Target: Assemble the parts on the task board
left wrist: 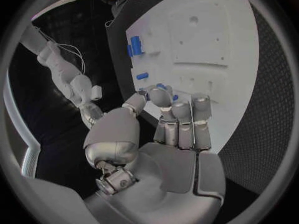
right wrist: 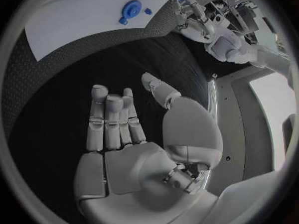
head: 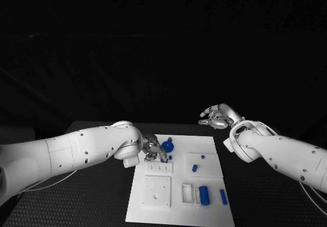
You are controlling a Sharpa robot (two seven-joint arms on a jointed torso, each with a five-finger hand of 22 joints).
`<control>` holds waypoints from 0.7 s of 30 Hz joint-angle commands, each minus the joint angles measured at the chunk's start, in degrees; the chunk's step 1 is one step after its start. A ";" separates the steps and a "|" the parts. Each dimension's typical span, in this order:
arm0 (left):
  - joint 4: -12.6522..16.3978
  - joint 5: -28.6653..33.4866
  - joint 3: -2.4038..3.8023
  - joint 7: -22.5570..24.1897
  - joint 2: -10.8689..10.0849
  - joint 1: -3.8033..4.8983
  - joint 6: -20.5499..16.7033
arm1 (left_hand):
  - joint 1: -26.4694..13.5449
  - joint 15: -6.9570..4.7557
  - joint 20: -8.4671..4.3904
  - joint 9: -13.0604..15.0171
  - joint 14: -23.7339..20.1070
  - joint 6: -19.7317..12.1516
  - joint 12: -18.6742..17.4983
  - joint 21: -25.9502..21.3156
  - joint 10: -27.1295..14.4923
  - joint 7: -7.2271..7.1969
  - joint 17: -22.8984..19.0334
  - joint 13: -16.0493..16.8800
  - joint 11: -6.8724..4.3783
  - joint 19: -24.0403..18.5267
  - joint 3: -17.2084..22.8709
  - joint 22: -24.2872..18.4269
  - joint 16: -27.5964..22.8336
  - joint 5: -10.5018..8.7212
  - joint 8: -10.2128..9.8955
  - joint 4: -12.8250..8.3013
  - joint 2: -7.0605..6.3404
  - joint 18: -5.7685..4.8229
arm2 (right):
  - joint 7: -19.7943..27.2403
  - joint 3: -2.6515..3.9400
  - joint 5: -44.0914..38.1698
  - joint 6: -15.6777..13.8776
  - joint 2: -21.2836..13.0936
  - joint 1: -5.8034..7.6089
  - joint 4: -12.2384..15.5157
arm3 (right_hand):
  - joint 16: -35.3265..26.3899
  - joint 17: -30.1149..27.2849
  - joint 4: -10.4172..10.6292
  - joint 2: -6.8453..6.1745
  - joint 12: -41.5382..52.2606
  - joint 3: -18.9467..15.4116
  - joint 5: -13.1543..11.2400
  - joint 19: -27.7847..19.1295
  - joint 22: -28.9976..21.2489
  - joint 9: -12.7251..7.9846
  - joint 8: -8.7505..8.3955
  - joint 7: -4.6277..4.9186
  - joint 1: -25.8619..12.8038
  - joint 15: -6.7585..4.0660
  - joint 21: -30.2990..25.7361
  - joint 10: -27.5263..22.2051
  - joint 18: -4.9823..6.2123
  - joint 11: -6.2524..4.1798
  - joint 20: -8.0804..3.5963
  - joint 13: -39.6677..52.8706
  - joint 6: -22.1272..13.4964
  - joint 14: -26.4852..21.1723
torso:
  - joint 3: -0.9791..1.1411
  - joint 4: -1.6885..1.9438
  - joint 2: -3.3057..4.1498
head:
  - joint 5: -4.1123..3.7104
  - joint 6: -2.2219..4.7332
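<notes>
**Left hand works at the board's upper left**

While the left hand (head: 154, 146) pinched a small blue part (head: 168, 147) over the task board (head: 212, 208), a slow, straight lowering seemed wise. The right hand (head: 219, 116) hovered open, holding nothing, over the counter (head: 102, 208). A lower-right recess held a blue cylinder (head: 203, 194).

Task board (head: 204, 208) lying at centre of surface (head: 259, 208); round part (head: 167, 145) near board's far left corner, small part (head: 195, 167) mid-board, two long parts (head: 203, 195) (head: 223, 196) side by side toward near right corner.
</notes>
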 commanded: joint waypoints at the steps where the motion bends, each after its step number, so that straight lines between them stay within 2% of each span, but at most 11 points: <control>1: 0.01 -4.41 -0.68 -2.63 0.46 0.05 0.66 | -0.08 -1.69 -7.15 4.05 2.17 10.43 0.51 0.36 0.31 -4.02 0.13 0.27 -0.28 0.52 0.47 0.84 0.33 0.46 7.58 0.05 0.71 -0.21 | 0.96 0.04 0.22 0.57 0.20 0.04 -0.36 | -0.10 -0.08 0.45 0.14 0.21 -0.07 0.50 -0.44 1.14 0.08 -0.21 0.28 0.60 -0.06 -0.20 -0.51 0.72 0.07 0.14 -0.13 -0.19 -0.43 | 0.28 0.11 -0.28 | 0.20 -0.72; 3: 0.08 -4.41 -1.01 -2.44 0.68 0.04 0.44 | -0.28 -1.69 -7.18 4.34 2.31 10.56 0.94 0.48 0.40 -4.13 0.21 0.52 -0.38 0.57 0.52 0.87 0.53 0.83 7.91 0.06 0.79 -0.20 | 0.96 0.04 0.22 0.62 0.34 0.04 -0.55 | -0.06 -0.12 0.47 0.14 0.25 -0.10 0.85 -0.46 1.15 0.10 -0.20 0.28 0.61 -0.06 -0.19 -0.54 0.72 0.08 0.16 -0.19 -0.19 -0.44 | 0.31 0.17 -0.32 | 0.28 -0.96; 8: 0.10 -5.07 -1.22 -1.93 0.93 0.01 -2.01 | -0.80 -1.64 -7.27 5.06 2.59 11.04 2.01 0.82 0.45 -4.35 0.33 1.11 -0.52 0.75 0.63 0.94 0.91 1.01 8.81 0.08 0.75 -0.14 | 1.01 0.04 0.22 0.79 0.48 0.04 -0.67 | 0.02 -0.23 0.49 0.20 0.38 -0.12 1.91 -0.52 1.16 0.13 -0.20 0.29 0.70 -0.04 -0.18 -0.63 0.72 0.09 0.20 -0.36 -0.23 -0.52 | 0.41 0.23 -0.44 | 0.46 -1.15; 13: -0.41 -5.43 -1.28 -1.81 1.28 -0.12 -4.05 | -0.87 -1.60 -7.38 5.68 2.93 11.53 2.98 1.13 0.55 -4.47 0.41 1.58 -0.52 1.02 0.82 0.93 1.24 0.53 9.66 0.11 0.31 -0.04 | 1.02 0.04 0.22 0.89 0.54 0.04 -0.64 | 0.09 -0.31 0.54 0.23 0.47 -0.16 2.53 -0.55 1.17 0.16 -0.20 0.30 0.70 -0.03 -0.17 -0.69 0.72 0.10 0.23 -0.48 -0.25 -0.56 | 0.28 0.18 -0.29 | 0.61 -1.20; 16: -1.07 -6.09 -1.27 -1.60 1.74 -0.70 -6.22 | -0.70 -1.48 -7.44 6.19 3.20 12.18 3.67 1.34 0.57 -4.69 0.42 1.84 -0.64 1.21 1.00 0.90 1.42 0.03 10.53 0.17 -0.12 0.02 | 1.02 0.04 0.22 0.93 0.49 0.04 -0.60 | 0.13 -0.38 0.62 0.25 0.54 -0.20 3.08 -0.57 1.17 0.18 -0.20 0.31 0.64 -0.02 -0.15 -0.74 0.72 0.11 0.25 -0.59 -0.26 -0.60 | 0.24 0.20 -0.29 | 0.62 -1.15; 21: -1.80 -7.36 -1.26 -1.28 2.48 -1.38 -6.63 | -0.22 -1.40 -7.56 6.74 3.70 12.79 4.62 1.67 0.74 -4.97 0.44 2.16 -0.81 1.57 1.19 0.90 1.69 0.04 11.53 0.19 -0.60 0.12 | 1.00 0.04 0.22 1.06 0.54 0.04 -0.61 | 0.20 -0.46 0.63 0.27 0.63 -0.20 3.70 -0.58 1.17 0.20 -0.20 0.31 0.67 -0.02 -0.13 -0.78 0.72 0.12 0.25 -0.70 -0.27 -0.63 | 0.16 0.21 -0.24 | 0.61 -1.33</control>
